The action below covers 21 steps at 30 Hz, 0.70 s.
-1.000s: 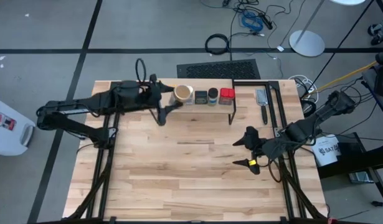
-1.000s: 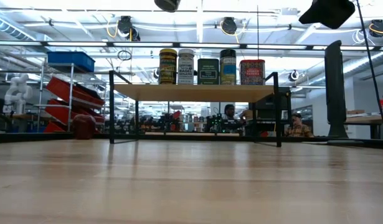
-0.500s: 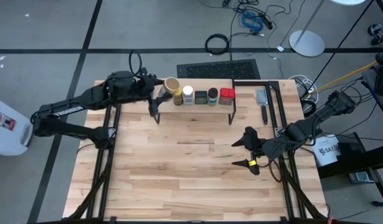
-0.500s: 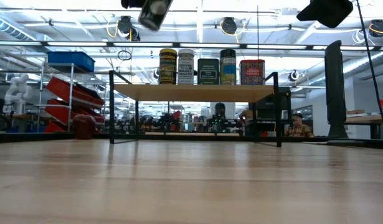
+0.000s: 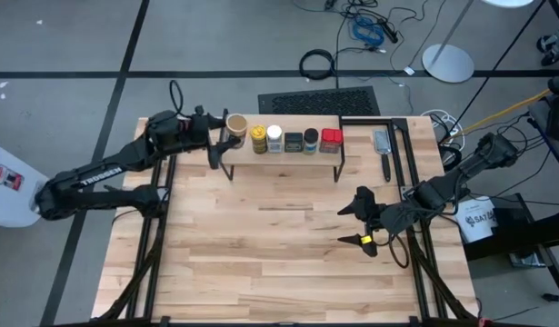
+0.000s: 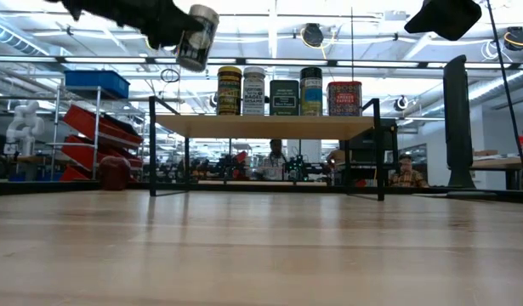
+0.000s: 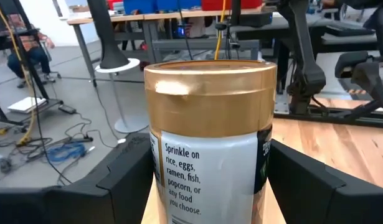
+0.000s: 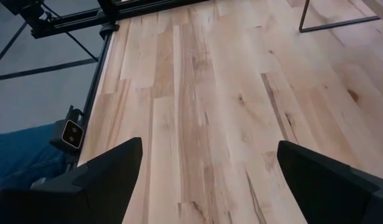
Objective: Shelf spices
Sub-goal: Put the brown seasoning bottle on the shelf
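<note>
Since the earlier frames, the left gripper [image 5: 217, 143] has been carried leftward along the shelf, from over the jar row to the shelf's left end, and the tan-topped jar [image 5: 235, 124] it holds has gone with it; the right arm has not shifted.

Nearest, at about 4 o'clock on the table [image 5: 261, 254], the right gripper [image 5: 359, 222] is held above the bare wood with its fingers spread wide and nothing between them. No task item is near it.

Farther back, at about 11 o'clock, the left gripper is closed on the tan-topped jar. In the left wrist view the jar [image 7: 210, 137] is seen clamped by its white-labelled body between the two dark fingers [image 7: 126, 186]. In the low view the jar [image 6: 196, 36] is seen tilted, raised above the plank and clear of it, over the left end of the shelf [image 6: 265, 126].

On the shelf, five spices are lined up in a row: the yellow-topped jar [image 5: 259, 138], the white-capped jar [image 5: 274, 138], two dark containers [image 5: 293, 141] [image 5: 311, 141], and the red square tin [image 5: 331, 138] at the right end. All five stand upright.

Farthest, at 12 o'clock beyond the table, people [image 6: 275, 159] are seen in the room.
</note>
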Motion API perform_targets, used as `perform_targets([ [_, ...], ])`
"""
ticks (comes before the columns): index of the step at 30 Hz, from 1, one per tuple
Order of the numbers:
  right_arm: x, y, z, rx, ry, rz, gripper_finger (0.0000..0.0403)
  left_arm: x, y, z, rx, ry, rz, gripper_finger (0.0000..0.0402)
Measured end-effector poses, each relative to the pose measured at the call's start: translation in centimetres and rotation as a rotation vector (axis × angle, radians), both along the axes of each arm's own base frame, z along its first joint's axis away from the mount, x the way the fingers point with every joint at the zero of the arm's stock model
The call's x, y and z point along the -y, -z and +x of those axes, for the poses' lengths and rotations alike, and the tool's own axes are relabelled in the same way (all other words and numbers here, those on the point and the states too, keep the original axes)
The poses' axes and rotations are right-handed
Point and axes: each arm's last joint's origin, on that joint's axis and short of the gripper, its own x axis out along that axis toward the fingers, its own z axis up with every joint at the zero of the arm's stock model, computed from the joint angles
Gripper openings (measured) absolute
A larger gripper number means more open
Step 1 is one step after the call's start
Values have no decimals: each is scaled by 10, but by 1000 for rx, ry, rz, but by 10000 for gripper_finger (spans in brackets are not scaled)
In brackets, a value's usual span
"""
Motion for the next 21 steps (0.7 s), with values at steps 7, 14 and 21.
perform_targets([
  [7,0,0,0,1,-4,-6,361,-12,39,-2,19,-47,-7,283],
  [14,0,0,0,1,-6,-9,361,-20,50,-8,37,-36,-4,283],
  [21,0,0,0,7,-16,-23,361,-26,54,-8,21,-18,-17,283],
])
